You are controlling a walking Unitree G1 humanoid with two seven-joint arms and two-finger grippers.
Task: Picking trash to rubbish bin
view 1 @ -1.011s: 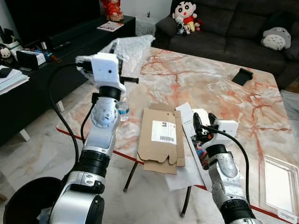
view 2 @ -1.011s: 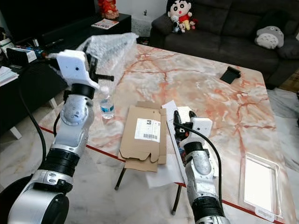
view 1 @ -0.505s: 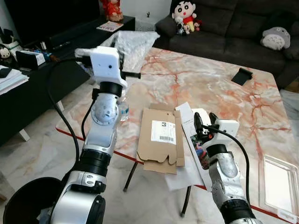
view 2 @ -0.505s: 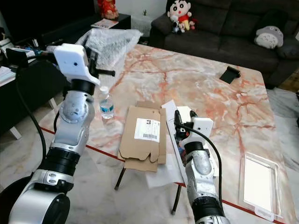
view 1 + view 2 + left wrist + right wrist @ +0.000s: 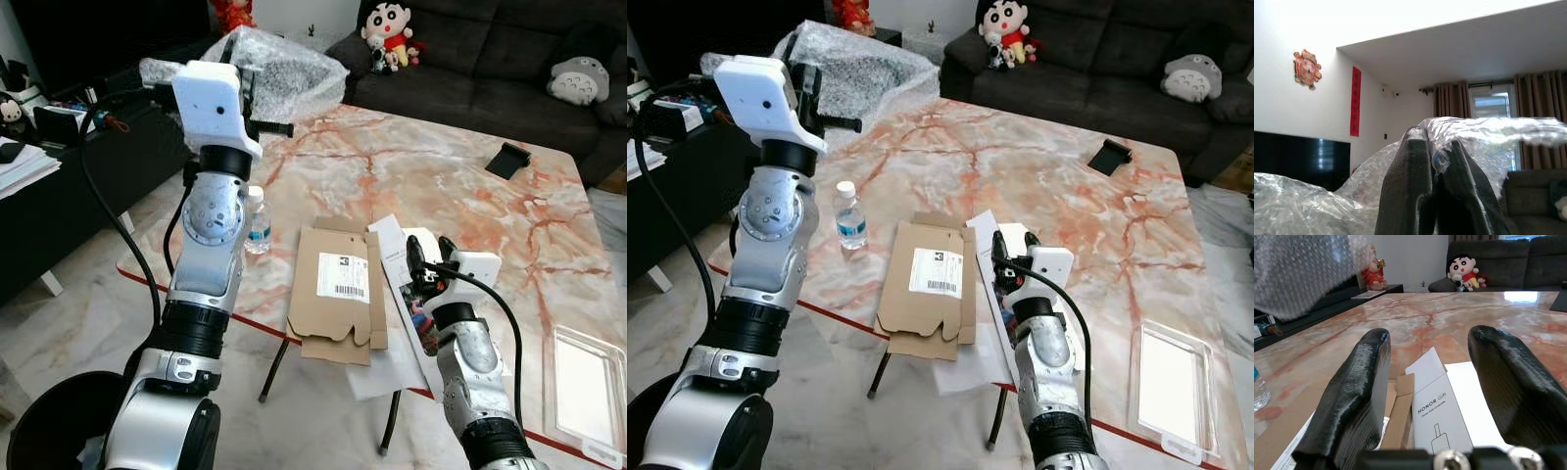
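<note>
A big sheet of clear bubble wrap (image 5: 284,64) hangs in the air over the marble table's (image 5: 441,186) far left corner. My left gripper (image 5: 1436,147) is shut on its edge, with the arm raised high. A flattened cardboard box (image 5: 343,289) with a shipping label lies near the table's front edge. Beside it are white papers and a white Honor box (image 5: 1440,413). My right gripper (image 5: 428,247) hovers open just above that box, nothing between its fingers. The black rubbish bin (image 5: 49,431) stands on the floor at my lower left.
A small water bottle (image 5: 257,220) stands left of the cardboard. A black object (image 5: 507,160) lies at the table's far right, a white tray (image 5: 588,392) at its near right corner. A dark TV cabinet (image 5: 59,176) runs along the left, and a sofa (image 5: 490,69) with plush toys stands behind.
My left arm has lifted the bubble wrap up off the table. The right gripper has stayed where it was.
</note>
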